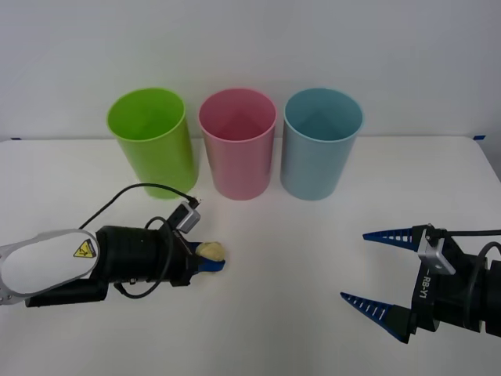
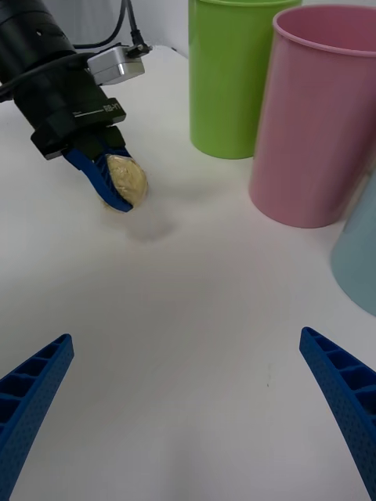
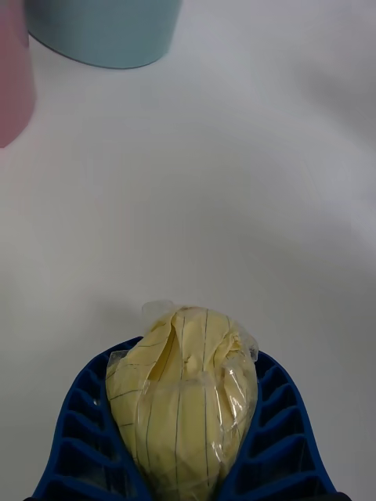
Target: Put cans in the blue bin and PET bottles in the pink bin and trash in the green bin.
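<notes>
Left gripper (image 1: 210,258), low over the table (image 1: 297,258) in the front view, is clamped on the trash (image 1: 211,251), a yellow crumpled paper ball, near the green bin (image 1: 150,141); the right gripper (image 1: 374,270) waits spread wide.

From the right wrist view, the ball (image 2: 125,180) is held a little above the table, so the grasp step looks done.

Seen from the left wrist, blue fingers (image 3: 74,423) cup the wad (image 3: 184,391). Next it likely needs lifting over the green rim.

Bare table (image 1: 297,258) lies open before the green bin (image 1: 151,141), pink bin (image 1: 237,143), blue bin (image 1: 320,142).
</notes>
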### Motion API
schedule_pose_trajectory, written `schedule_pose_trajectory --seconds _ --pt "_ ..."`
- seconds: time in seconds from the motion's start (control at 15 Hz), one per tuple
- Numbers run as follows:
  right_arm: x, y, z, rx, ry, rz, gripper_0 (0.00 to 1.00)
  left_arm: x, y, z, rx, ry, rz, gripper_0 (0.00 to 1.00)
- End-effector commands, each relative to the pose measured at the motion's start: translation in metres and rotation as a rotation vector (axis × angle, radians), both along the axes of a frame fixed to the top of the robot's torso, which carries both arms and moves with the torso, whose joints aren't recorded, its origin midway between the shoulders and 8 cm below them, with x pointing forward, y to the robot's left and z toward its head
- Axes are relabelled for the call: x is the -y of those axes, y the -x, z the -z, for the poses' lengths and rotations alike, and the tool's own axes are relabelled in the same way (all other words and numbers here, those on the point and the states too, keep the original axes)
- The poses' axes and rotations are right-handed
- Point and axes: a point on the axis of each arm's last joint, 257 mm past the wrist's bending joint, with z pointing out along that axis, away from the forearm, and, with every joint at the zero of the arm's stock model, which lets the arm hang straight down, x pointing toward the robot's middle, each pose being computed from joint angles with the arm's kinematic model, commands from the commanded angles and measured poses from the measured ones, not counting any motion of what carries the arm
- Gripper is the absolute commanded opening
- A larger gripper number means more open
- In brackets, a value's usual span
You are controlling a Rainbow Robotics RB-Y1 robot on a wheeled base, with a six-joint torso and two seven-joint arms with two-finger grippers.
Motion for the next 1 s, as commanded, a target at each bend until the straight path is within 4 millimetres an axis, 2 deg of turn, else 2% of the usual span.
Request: schedule_pose_trajectory --seconds 0.07,0.27,0.4,0.67,0.87,1.0 --pt "0.0 0.0 0.0 0.0 0.0 0.0 1.0 -0.015 0.012 -0.003 0.021 0.009 -0.013 0.0" --pt "0.0 0.0 0.0 0.0 0.0 0.0 1.0 -0.029 0.017 -0.01 0.05 0.03 -0.065 0.0" --pt "0.0 0.0 0.0 0.0 0.0 0.0 1.0 -0.032 0.019 -0.024 0.042 0.086 -0.1 0.0" --pt "0.0 0.0 0.0 0.0 0.0 0.0 1.0 -0.039 0.013 -0.049 0.076 0.169 -0.161 0.0" --pt "0.0 0.0 0.0 0.0 0.0 0.0 1.0 -0.04 -0.003 -0.089 0.163 0.258 -0.17 0.0" --pt "0.0 0.0 0.0 0.0 0.0 0.0 1.0 -0.044 -0.004 -0.119 0.182 0.324 -0.158 0.0"
